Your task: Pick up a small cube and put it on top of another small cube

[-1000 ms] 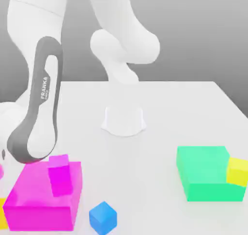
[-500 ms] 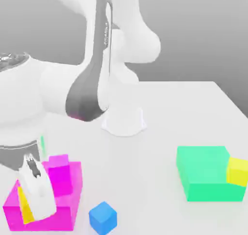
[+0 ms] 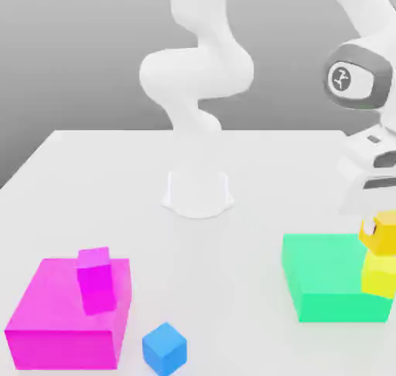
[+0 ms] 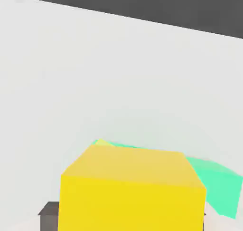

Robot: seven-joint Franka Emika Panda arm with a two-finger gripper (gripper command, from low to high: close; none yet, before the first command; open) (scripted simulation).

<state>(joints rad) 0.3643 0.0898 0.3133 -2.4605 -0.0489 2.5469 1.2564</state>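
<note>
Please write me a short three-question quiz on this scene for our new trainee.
1. True or false: the gripper is shut on the amber cube.
2. Which block does the small magenta cube rest on?
A. the big green block
B. the big magenta block
C. the blue cube
3. Fill in: the lemon-yellow cube sits on the big ____ block.

Key:
1. True; it hangs just above the lemon-yellow cube.
2. B
3. green
</note>
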